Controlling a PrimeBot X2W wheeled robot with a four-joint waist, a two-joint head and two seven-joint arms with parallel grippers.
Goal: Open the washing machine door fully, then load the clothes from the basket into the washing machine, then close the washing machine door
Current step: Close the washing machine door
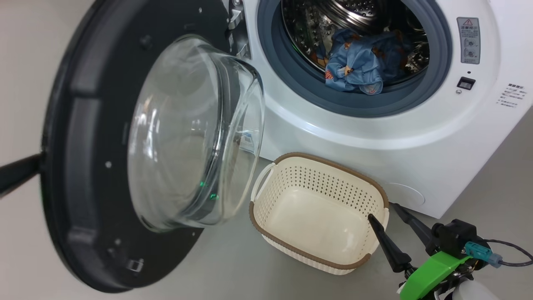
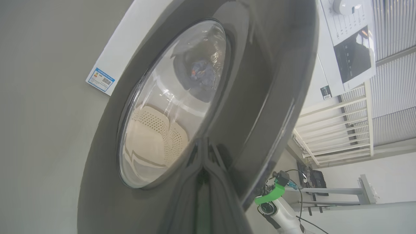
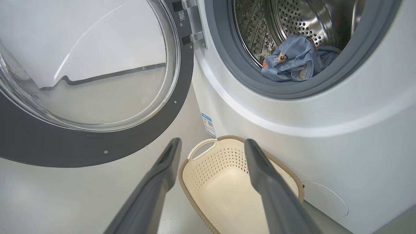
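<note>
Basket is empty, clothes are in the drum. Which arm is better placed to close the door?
Left. The left gripper, shut, sits at the outer rim of the washing machine door, placed to push it closed. The right gripper hangs open over the basket.

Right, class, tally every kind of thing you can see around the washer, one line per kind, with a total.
washing machine: 1
washing machine door: 1
basket: 1
bundle of blue clothes: 1
grippers: 2, left gripper and right gripper
Total: 6
</note>
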